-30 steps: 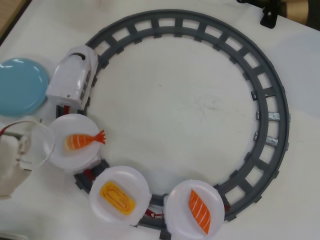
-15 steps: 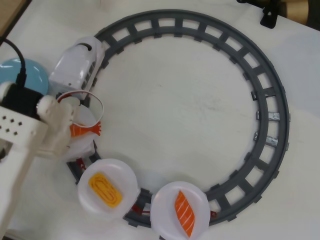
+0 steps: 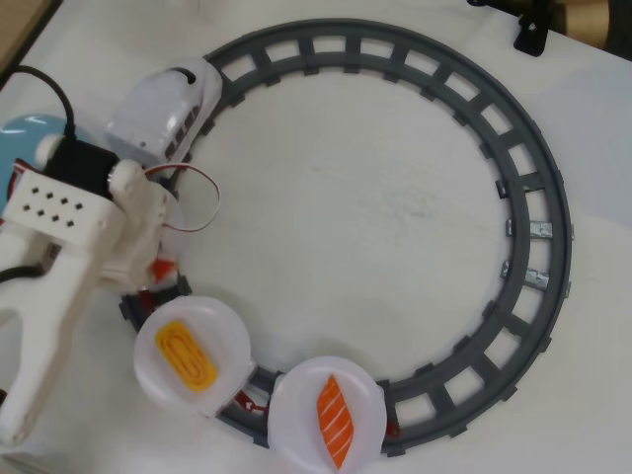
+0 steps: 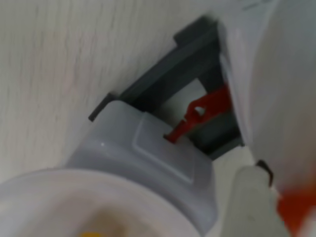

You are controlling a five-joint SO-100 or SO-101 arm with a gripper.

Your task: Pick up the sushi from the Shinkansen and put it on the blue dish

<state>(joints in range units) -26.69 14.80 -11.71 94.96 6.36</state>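
Overhead view shows the arm's pincer [image 3: 158, 259] down over the plate just behind the Shinkansen [image 3: 168, 107], where an orange bit of shrimp sushi [image 3: 163, 267] peeks out beneath it. I cannot tell whether it is gripping. The blue dish [image 3: 25, 138] sits just left of the arm, empty where visible. Two white plates follow: one holds egg sushi [image 3: 186, 355], the other salmon sushi [image 3: 334, 420], lying lengthwise toward the lower edge.

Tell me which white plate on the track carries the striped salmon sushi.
The right-hand plate in the overhead view, at the bottom edge: its salmon sushi is orange with white stripes. The plate left of it carries a plain yellow egg piece.
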